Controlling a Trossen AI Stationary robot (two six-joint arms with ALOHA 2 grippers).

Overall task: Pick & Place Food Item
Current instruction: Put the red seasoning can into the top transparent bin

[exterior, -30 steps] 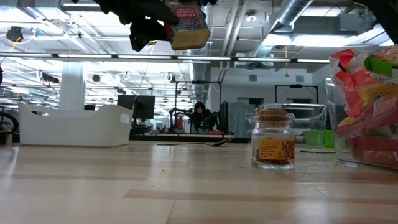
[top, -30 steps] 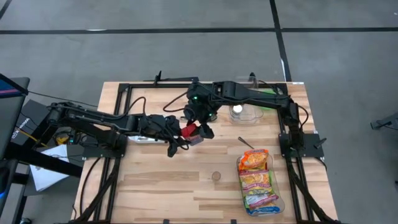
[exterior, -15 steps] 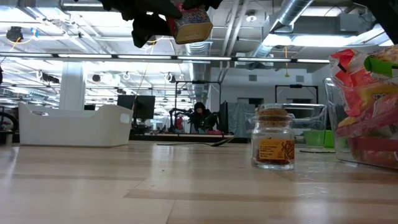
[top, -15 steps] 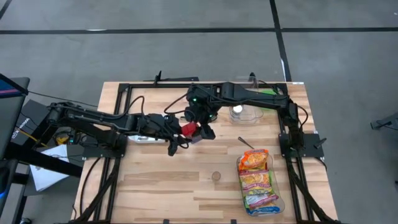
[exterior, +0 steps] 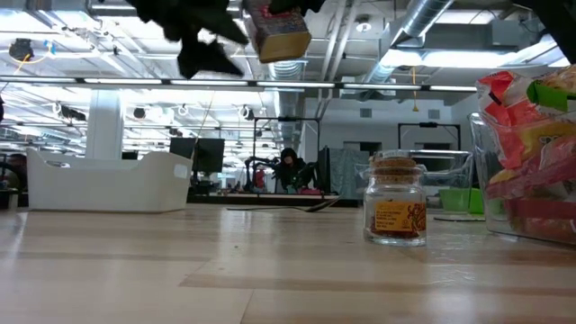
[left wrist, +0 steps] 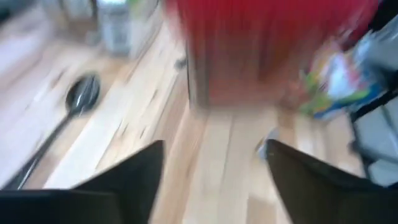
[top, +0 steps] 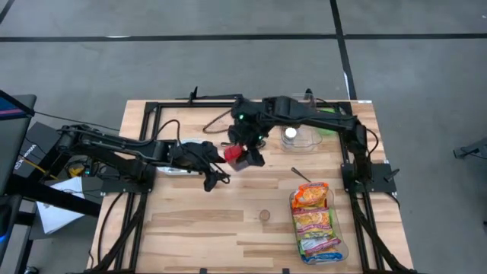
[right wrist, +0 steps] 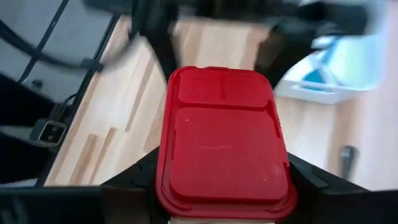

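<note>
Bin [top: 318, 228] of snack packets [top: 312, 196], possibly noodles

No lettering can be read anywhere; the small glass jar with a cork lid [exterior: 395, 209] carries an orange label and the red-lidded rectangular tin [exterior: 278, 31] a printed side, both illegible.

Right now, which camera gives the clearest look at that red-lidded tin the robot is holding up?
The right wrist view: the red-lidded tin fills it, lid facing the camera, in the right gripper. High view shows a small red patch; low view its label side; left wrist a red blur.
</note>
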